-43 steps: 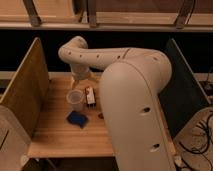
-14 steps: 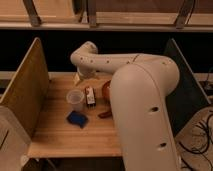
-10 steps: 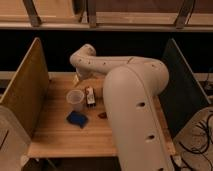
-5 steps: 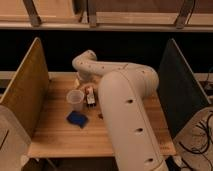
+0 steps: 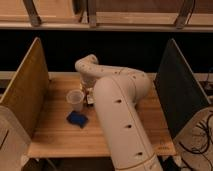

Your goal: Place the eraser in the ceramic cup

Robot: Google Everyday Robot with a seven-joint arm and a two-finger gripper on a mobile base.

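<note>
The ceramic cup (image 5: 75,99) stands upright on the wooden table (image 5: 55,137), pale with a lighter rim. Just right of it I see a small white and dark block, the eraser (image 5: 90,98), partly covered by the arm. My gripper (image 5: 90,92) reaches down from the white arm's bent wrist (image 5: 86,66) onto that spot, close beside the cup's right side. Most of the gripper is hidden behind the arm's end.
A flat blue squarish piece (image 5: 77,119) lies in front of the cup. Upright panels stand at the table's left (image 5: 26,87) and right (image 5: 177,85). The large white arm body (image 5: 122,125) covers the table's middle and right front.
The arm has swung lower and more to the left over the table, bringing the gripper down beside the cup at the eraser. Cup and blue piece have not moved.
</note>
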